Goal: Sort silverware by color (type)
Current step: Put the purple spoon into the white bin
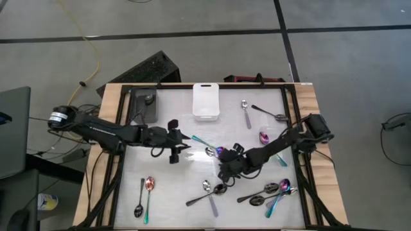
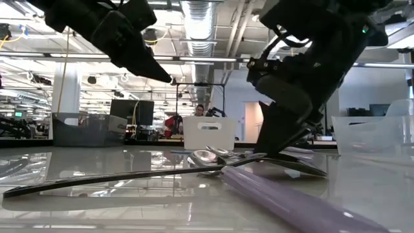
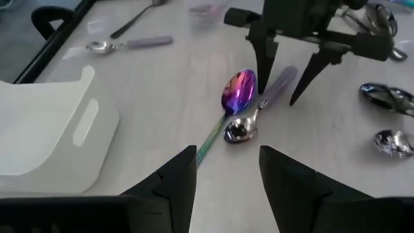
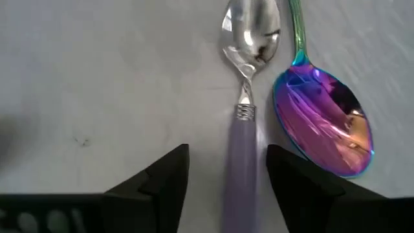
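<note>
Looking like an open lab or workshop: exposed ceiling ducts (image 2: pixel 200 16), monitors (image 2: pixel 132 110), concrete floor (image 1: pixel 347 58), cables.

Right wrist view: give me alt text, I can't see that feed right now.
The open right gripper hovers just above a silver spoon with a lilac handle, its fingers either side of the handle. A rainbow spoon lies right beside it, bowl near the gripper, on the white table.
</note>
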You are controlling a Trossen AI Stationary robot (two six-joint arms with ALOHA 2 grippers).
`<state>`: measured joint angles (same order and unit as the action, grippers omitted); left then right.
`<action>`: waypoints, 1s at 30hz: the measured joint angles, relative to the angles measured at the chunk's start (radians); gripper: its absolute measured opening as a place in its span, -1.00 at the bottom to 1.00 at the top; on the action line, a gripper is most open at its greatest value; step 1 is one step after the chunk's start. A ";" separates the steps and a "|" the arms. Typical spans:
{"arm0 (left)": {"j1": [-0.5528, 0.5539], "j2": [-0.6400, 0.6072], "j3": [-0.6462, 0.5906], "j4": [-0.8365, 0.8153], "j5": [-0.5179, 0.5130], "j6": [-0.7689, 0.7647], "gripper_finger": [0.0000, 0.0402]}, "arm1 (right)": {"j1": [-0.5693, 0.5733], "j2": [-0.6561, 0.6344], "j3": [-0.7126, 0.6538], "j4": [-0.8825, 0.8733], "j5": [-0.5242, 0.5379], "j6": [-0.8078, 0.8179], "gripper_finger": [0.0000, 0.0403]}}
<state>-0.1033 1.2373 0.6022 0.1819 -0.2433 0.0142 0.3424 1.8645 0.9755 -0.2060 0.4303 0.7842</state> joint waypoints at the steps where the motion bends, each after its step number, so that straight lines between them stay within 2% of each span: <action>1: 0.000 0.001 0.000 0.001 0.001 0.000 -0.24 | -0.003 0.007 0.002 0.003 0.005 0.000 0.19; 4: 0.001 0.015 0.000 -0.007 0.002 -0.001 -0.24 | -0.008 0.038 0.002 0.034 0.010 -0.004 0.17; 6: 0.001 0.028 -0.001 -0.007 0.002 -0.009 -0.24 | -0.008 0.046 0.002 0.041 0.020 -0.020 0.07; 12: 0.001 0.060 0.000 -0.008 0.001 -0.018 -0.24 | -0.012 0.030 0.001 0.040 0.046 -0.084 -0.67; 17: 0.001 0.066 0.000 -0.012 -0.007 -0.073 -0.24 | -0.026 -0.035 -0.007 0.016 0.020 -0.161 -0.68; 20: 0.001 0.066 0.000 -0.013 -0.007 -0.084 -0.24 | -0.040 -0.109 -0.006 0.034 -0.010 -0.229 -0.88; 22: 0.001 0.066 0.000 -0.015 -0.007 -0.084 -0.24 | -0.053 -0.157 -0.005 0.052 -0.025 -0.273 -0.93; 30: 0.000 0.066 0.000 -0.031 0.009 -0.087 -0.24 | -0.138 -0.307 -0.004 0.110 -0.035 -0.427 -0.93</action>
<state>-0.1032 1.3036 0.6022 0.1512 -0.2346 -0.0733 0.2049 1.5571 0.9715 -0.0958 0.3950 0.3568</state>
